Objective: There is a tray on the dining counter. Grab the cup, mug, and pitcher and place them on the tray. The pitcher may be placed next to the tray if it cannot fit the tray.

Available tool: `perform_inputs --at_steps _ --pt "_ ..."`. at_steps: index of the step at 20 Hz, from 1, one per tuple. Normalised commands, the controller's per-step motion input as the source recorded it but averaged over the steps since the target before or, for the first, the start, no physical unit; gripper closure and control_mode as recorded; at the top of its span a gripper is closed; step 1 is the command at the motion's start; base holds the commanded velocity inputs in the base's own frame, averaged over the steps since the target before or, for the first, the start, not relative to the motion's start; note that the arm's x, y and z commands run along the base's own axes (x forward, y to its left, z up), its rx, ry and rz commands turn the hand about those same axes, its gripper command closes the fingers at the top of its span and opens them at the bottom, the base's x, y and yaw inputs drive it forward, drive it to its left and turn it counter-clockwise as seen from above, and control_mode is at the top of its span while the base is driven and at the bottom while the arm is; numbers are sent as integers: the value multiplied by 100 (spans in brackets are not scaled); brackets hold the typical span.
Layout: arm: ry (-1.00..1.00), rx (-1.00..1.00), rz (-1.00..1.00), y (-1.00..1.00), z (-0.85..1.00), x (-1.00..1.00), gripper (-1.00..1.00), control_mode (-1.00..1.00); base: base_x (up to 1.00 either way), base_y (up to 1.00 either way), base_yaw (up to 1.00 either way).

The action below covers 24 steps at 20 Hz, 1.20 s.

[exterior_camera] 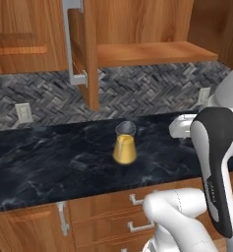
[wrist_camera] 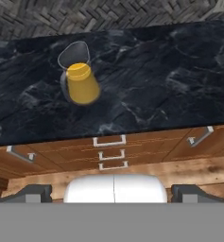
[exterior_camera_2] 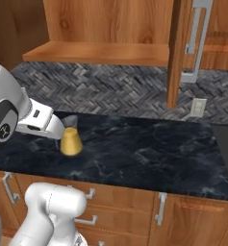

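Observation:
The pitcher (exterior_camera: 124, 146) is amber-yellow and cone-shaped with a greyish clear neck and spout. It stands upright on a long black-topped counter, also seen as the pitcher (exterior_camera_2: 70, 140) and from above as the pitcher (wrist_camera: 80, 81). My gripper (wrist_camera: 112, 193) hangs high, in front of the counter's near edge. It is open wide, nothing sits between its fingertips (wrist_camera: 32, 193), and it is well apart from the pitcher. The white hand (exterior_camera_2: 44, 123) points toward the pitcher. The tray, cup, mug and dining counter are out of view.
The black marble-look counter (exterior_camera: 44, 162) has wooden drawers (wrist_camera: 108, 153) below and a herringbone backsplash (exterior_camera_2: 115, 91) behind. Above the pitcher an open cabinet door (exterior_camera: 83, 54) with a metal handle juts out beside a wooden shelf (exterior_camera: 152, 51). My own arm (exterior_camera: 216, 167) fills the lower right.

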Motion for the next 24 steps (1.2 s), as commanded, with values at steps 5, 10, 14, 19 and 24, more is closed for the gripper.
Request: perform_inputs --at_steps 5,10,14,19,24 --pt "0 0 0 0 0 0 -100 100 31 -21 15" --pt "0 0 0 0 0 0 -100 100 41 -22 11" --pt "0 0 0 0 0 0 -100 100 25 -7 5" --pt "0 0 0 0 0 0 -100 100 16 0 0" --pt "1 0 0 1 -23 10 -100 -100 6 0 0"
